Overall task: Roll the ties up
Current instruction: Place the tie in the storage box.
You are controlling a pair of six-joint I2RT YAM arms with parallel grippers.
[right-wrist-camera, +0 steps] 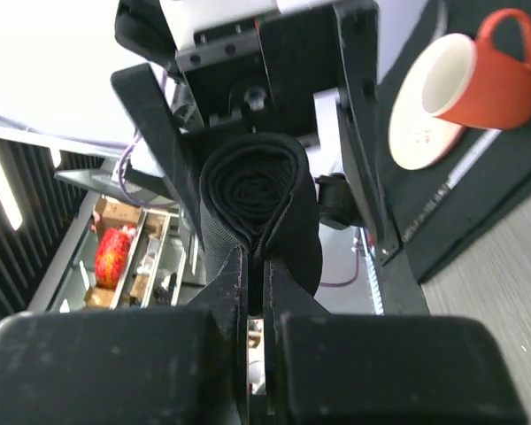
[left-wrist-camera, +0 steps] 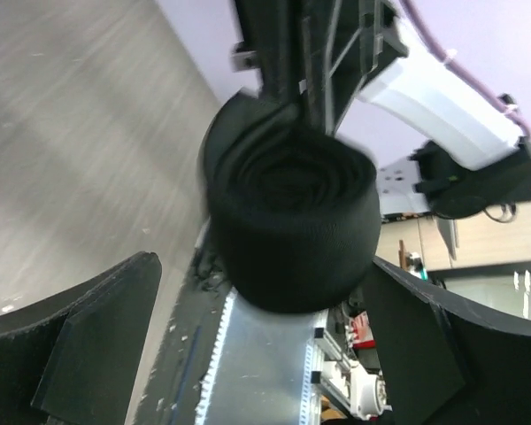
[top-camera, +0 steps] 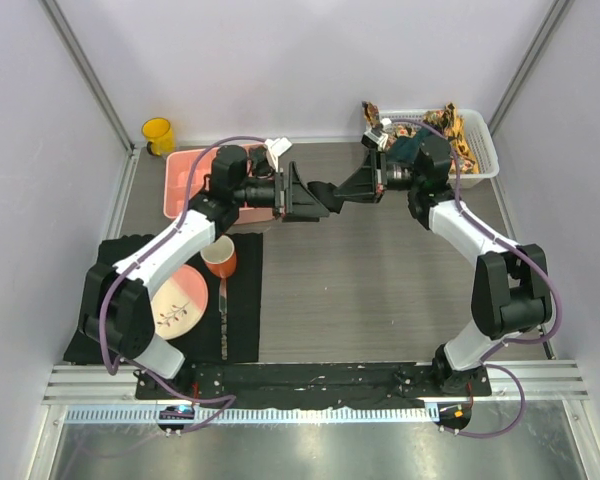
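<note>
Found the black tie rolled into a coil, aloft over the table between both grippers, axis across the line joining them. Saw the right gripper pinched tight on its loose outer end, the left gripper spread wide, flanking the coil. Judged left placed to close across it.

An orange mug and a plate rest on the black mat, a pink bin beyond.
</note>
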